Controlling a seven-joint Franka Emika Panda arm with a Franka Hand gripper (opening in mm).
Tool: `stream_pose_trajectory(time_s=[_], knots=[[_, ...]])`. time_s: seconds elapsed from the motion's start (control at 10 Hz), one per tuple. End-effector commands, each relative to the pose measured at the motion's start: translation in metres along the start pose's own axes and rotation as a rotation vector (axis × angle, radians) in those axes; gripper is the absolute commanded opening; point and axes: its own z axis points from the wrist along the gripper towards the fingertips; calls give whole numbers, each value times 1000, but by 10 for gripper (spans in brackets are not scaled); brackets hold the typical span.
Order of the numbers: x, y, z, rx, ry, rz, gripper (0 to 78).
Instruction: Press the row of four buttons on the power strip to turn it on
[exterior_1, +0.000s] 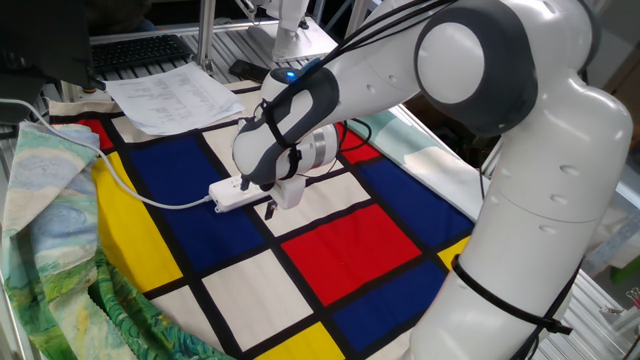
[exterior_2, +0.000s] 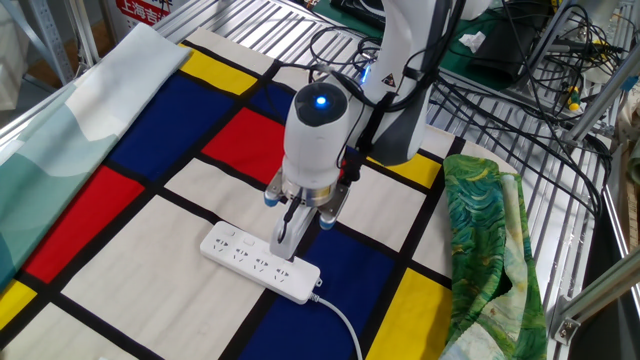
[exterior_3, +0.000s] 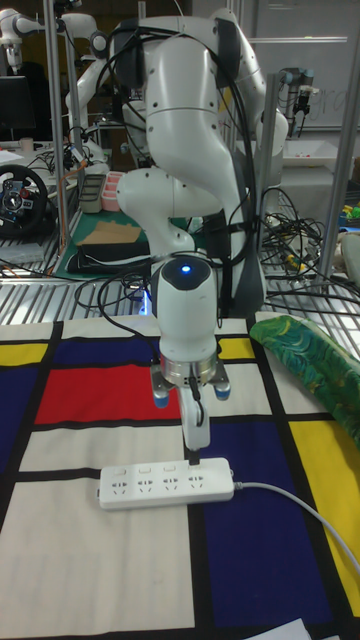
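The robot's hand (exterior_2: 284, 240) points straight down, its tip on the top face of the power strip (exterior_2: 260, 262), which lies on a checked cloth (exterior_2: 120, 240). The strip's white cable (exterior_2: 342, 325) trails off below; a green cloth (exterior_2: 492, 250) is bunched well apart.
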Motion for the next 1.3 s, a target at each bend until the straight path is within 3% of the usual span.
stream_pose_trajectory(time_s=[0.1, 1.3], knots=[[-1, 2, 0, -4, 1, 7, 774], [1, 0, 8, 2, -9, 3, 774]])
